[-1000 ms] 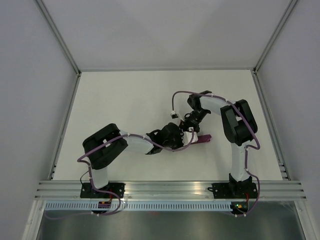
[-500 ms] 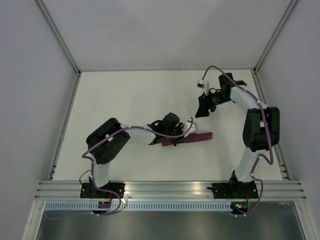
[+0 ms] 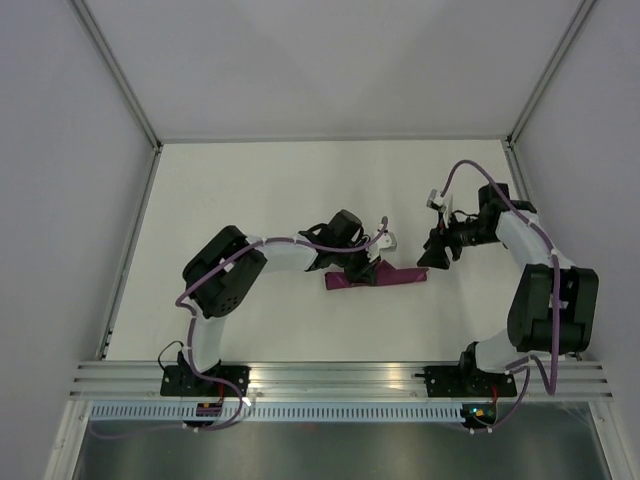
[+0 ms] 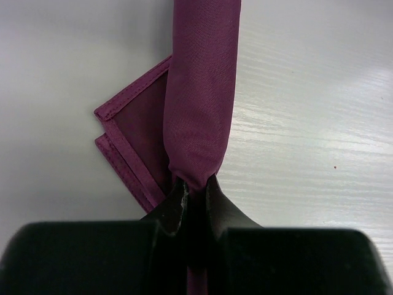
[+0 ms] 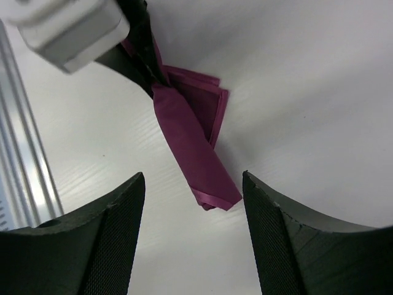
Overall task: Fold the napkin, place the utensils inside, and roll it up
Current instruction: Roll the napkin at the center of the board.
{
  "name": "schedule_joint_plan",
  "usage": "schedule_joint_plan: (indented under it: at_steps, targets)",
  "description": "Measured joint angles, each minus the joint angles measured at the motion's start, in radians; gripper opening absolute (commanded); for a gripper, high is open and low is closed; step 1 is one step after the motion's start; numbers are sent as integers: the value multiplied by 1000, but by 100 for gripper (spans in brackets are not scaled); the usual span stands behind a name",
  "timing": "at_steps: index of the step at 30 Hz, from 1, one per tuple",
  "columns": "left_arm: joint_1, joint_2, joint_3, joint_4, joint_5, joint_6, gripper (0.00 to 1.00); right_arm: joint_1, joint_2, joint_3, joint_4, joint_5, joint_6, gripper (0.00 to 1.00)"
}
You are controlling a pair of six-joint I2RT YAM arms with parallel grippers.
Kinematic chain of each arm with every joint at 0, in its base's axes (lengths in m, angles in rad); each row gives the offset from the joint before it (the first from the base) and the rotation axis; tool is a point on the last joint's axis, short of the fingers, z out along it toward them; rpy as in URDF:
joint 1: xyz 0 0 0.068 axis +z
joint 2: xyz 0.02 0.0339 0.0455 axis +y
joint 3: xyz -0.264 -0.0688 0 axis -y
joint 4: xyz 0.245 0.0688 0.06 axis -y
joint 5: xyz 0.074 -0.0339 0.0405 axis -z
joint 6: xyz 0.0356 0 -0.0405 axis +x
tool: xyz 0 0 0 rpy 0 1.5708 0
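Note:
The plum-purple napkin lies on the table as a narrow roll, with a loose hemmed corner sticking out beside it. My left gripper is shut on the middle of the roll, the cloth pinched between its black fingers; the top view shows this gripper low over that part. My right gripper hovers open just off the roll's right end, touching nothing, its fingers spread wide. The utensils are hidden from view.
The white tabletop is walled on three sides by pale panels. An aluminium rail runs along the near edge, and the right wrist view shows it at the left. My left wrist's white camera housing shows above the roll.
My right arm has lifted off the napkin, swung back and right, then come to hover beside the roll's right end with its jaws spread wider. The left gripper stays shut on the roll.

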Motion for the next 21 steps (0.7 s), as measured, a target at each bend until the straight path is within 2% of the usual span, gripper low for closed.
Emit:
schedule_joint_plan:
  at_steps: [6,9,21]
  targets:
    - [18,35,64,-83,73,-1,2,132,-266,-318,274,158,29,76]
    - [27,48,85,-120,109,-2,2,214,-341,-393,368,228,42,76]
    - [42,106,188,-329,223,-15,2,461,-338,-481,603,439,66,73]
